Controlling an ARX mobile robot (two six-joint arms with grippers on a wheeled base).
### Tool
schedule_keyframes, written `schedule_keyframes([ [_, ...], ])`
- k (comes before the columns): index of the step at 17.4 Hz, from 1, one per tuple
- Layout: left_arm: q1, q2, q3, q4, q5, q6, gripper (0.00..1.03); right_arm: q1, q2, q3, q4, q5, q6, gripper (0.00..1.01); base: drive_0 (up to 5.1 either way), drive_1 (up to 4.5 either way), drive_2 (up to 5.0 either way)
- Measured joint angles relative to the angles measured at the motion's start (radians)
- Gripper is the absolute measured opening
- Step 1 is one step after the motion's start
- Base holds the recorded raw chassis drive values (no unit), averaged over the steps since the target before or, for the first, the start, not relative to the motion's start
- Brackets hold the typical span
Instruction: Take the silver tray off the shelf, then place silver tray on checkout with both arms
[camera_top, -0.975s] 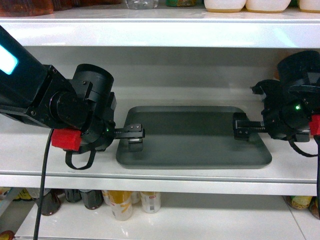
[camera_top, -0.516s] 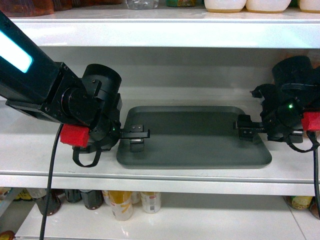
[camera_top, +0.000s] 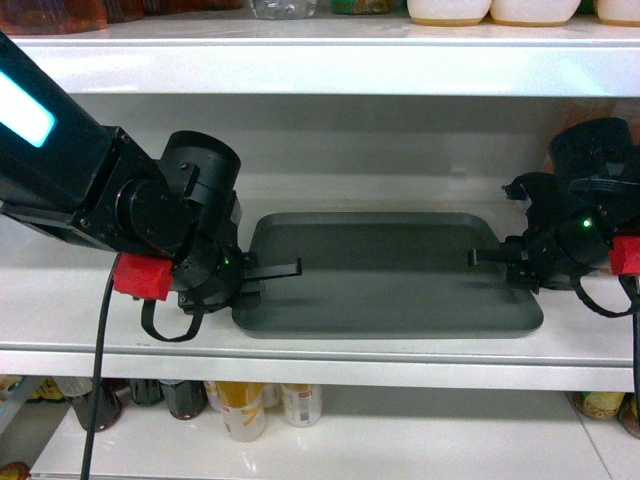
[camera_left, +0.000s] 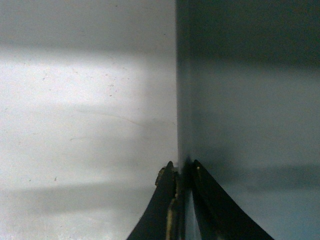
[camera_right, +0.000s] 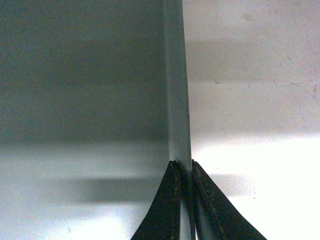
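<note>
White shelf (camera_top: 330, 345) boards fill our view, and the tray (camera_top: 385, 280) lies flat on the middle one, not yet lifted. Our left gripper (camera_top: 268, 270) is clamped on its left rim, our right gripper (camera_top: 492, 257) on its right rim. We judge gripping done; lifting out and carrying to the checkout, unseen from our cameras, remain.

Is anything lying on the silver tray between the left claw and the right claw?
No. In the head view the silver tray is bare between the left claw and the right claw.
</note>
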Motion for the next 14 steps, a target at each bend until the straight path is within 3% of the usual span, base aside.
schedule_keyframes([
  [2, -0.002, -0.028, -0.060, 0.054, 0.011, -0.010, 0.03, -0.001, -0.031, -0.061, 0.039, -0.008, 0.005, 0.03, 0.0, 0.00, 0.0],
  [4, -0.023, -0.100, -0.193, 0.126, -0.006, -0.025, 0.03, -0.006, -0.119, -0.236, 0.145, -0.024, 0.026, 0.03, 0.0, 0.00, 0.0],
  [8, -0.075, -0.226, -0.388, 0.244, -0.071, -0.023, 0.03, -0.007, -0.267, -0.478, 0.275, -0.029, 0.034, 0.03, 0.0, 0.00, 0.0],
  [11, -0.108, -0.379, -0.506, 0.319, -0.111, 0.013, 0.03, -0.013, -0.457, -0.660, 0.382, -0.037, 0.039, 0.03, 0.0, 0.00, 0.0],
  [14, -0.137, -0.532, -0.606, 0.346, -0.148, 0.039, 0.03, -0.021, -0.640, -0.799, 0.413, -0.057, 0.049, 0.03, 0.0, 0.00, 0.0],
])
